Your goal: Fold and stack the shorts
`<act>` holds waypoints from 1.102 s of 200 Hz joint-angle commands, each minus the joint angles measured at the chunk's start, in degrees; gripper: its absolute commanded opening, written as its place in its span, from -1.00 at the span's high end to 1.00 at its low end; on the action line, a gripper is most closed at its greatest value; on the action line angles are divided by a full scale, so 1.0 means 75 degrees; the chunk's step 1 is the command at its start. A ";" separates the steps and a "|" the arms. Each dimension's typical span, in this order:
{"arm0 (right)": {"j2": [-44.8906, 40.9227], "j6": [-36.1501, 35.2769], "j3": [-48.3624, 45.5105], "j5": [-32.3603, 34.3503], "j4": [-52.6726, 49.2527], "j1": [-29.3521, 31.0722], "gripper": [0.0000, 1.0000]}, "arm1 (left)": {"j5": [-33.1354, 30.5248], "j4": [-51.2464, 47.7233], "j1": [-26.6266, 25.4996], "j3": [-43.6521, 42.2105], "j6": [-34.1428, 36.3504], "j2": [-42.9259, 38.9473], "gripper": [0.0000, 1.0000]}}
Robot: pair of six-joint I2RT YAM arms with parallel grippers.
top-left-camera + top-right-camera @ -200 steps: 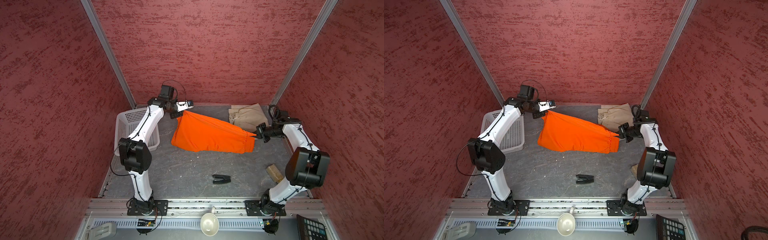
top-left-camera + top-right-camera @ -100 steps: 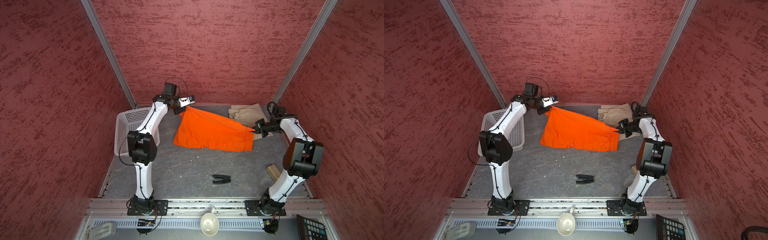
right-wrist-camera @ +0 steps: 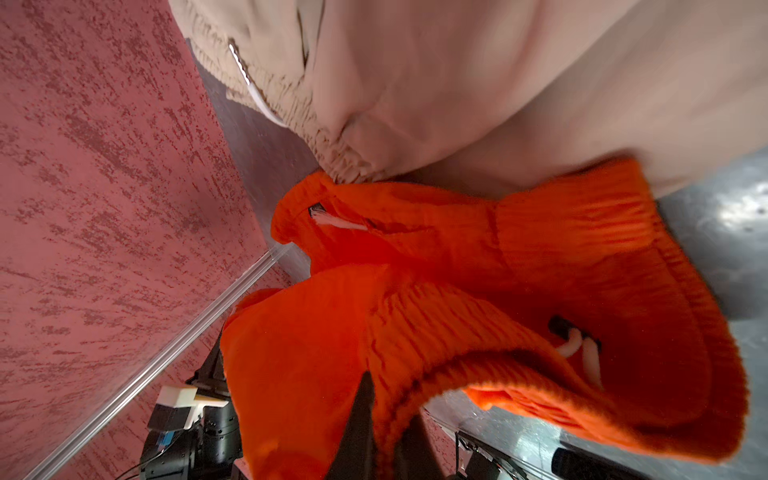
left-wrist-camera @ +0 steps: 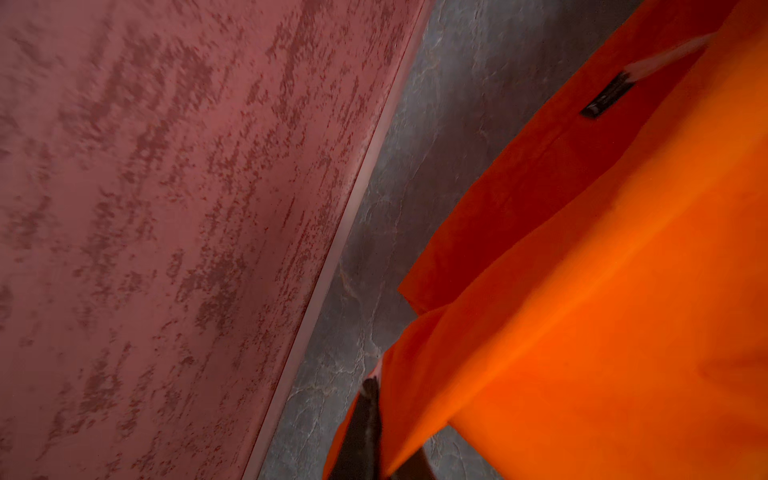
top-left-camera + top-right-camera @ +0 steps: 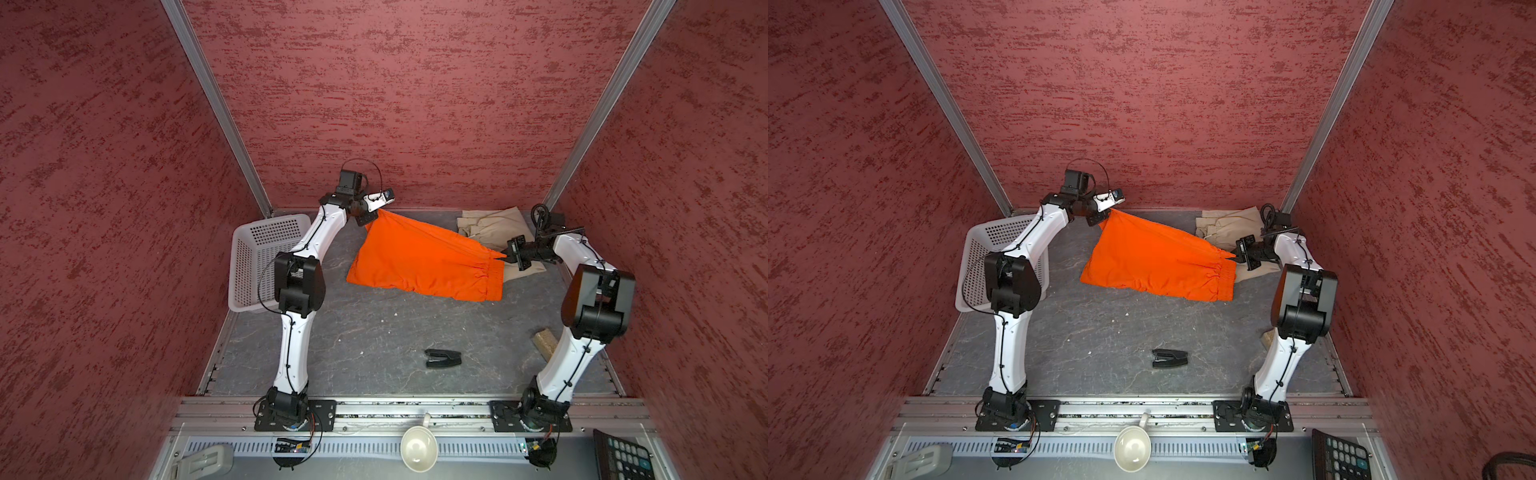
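Judging progress, I'd say roughly halfway: the beige shorts [image 5: 490, 224] lie in the back right corner, seemingly folded, though I can't be sure from here. The orange shorts [image 5: 419, 257] hang stretched between my left gripper [image 5: 370, 216], pinched on a hem corner, and my right gripper [image 5: 505, 258], clamped on the gathered waistband. Their lower edge rests on the table [image 5: 374, 332], not yet stacked.

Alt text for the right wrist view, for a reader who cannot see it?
The right gripper pinches the orange shorts by the gathered waist, a white drawstring showing. The beige shorts lie just behind them, with a red wall alongside.
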 commanded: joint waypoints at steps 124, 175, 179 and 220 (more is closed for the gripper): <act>-0.1354 0.0709 -0.0113 0.2994 0.1813 -0.0035 0.05 | -0.2331 0.0442 -0.0563 -0.0820 -0.3312 -0.0332 -0.62; -0.2025 -0.0428 -0.1305 0.3141 0.1976 0.1361 0.55 | -0.0394 0.0459 -0.0626 -0.3340 -0.6031 -0.1839 -0.08; -0.2035 -0.0412 -0.1480 0.3115 0.2087 0.1476 0.61 | -0.0178 0.0500 -0.0616 -0.3501 -0.6243 -0.1891 -0.04; -0.1922 -0.0218 -0.2933 0.3005 0.3293 0.2396 1.00 | 0.0608 0.0580 -0.0632 -0.4543 -0.7457 -0.1800 0.53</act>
